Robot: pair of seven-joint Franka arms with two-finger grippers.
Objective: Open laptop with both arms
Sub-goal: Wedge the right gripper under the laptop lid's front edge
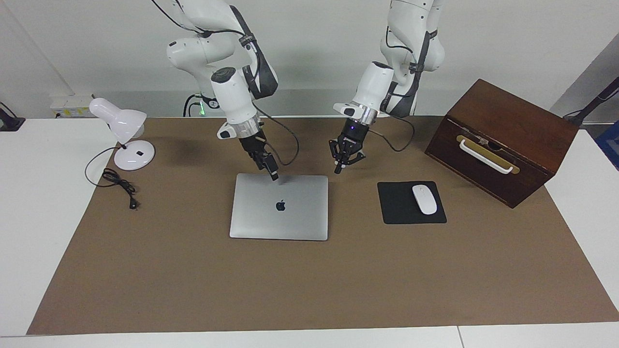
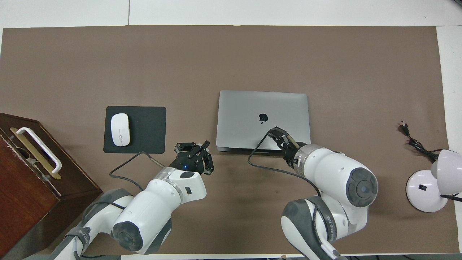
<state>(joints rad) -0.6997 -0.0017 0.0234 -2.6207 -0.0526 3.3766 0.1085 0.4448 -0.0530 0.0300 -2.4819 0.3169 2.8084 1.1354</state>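
Laptop (image 1: 279, 207), thin silver-grey, lies closed mid-mat beside the black mouse pad (image 1: 411, 202). I judge it stiff, slippery: lift the lid's edge. Left gripper (image 1: 338, 169) pinched empty; right gripper (image 1: 274, 175) over the lid, state unclear.

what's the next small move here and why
Probably bring the left end effector the rest of the way to the laptop's edge nearest the robots. The lid lies flat and closed, the right end effector is already over that edge, and the left one, shut, hangs over the mat beside the laptop.
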